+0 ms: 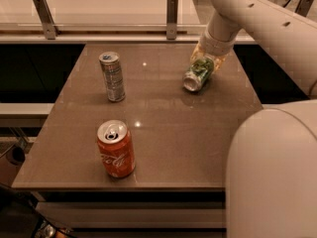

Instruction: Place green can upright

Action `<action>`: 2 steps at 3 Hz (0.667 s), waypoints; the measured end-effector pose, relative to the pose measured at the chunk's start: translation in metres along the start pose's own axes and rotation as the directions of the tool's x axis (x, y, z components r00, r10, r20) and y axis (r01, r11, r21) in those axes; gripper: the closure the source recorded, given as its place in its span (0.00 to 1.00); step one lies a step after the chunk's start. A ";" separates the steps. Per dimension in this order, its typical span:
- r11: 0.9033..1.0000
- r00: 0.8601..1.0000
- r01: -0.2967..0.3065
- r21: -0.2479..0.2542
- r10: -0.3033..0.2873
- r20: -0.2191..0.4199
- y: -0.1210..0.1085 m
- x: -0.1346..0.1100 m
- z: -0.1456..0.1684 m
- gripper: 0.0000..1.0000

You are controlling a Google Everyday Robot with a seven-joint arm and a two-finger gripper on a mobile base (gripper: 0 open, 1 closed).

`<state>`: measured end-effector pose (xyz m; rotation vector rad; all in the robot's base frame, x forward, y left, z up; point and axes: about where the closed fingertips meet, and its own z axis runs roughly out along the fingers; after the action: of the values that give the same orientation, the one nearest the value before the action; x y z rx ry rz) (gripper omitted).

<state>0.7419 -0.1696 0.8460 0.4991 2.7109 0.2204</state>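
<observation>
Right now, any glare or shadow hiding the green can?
Camera view: dim warm light, and only two small glare spots on the table, both away from the green can. Camera view: the hand, near the table's far right edge, grips that can tilted; its silver end catches light, its green side is darker.

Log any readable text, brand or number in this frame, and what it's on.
"Coca-Cola": white script on the orange-red can, front left of the table.
Too blurred to read: markings on the silver-grey can.
Also unreadable: pale markings on the green can, held tilted in the pincer at the table's far right.
</observation>
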 end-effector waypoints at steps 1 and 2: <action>0.997 0.995 -0.050 -0.063 0.055 0.086 -0.022 -0.003 -0.013 1.00; 0.986 0.979 -0.099 -0.137 0.121 0.167 -0.044 -0.009 -0.028 1.00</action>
<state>0.7249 -0.2164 0.8649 0.6020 2.4829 0.3607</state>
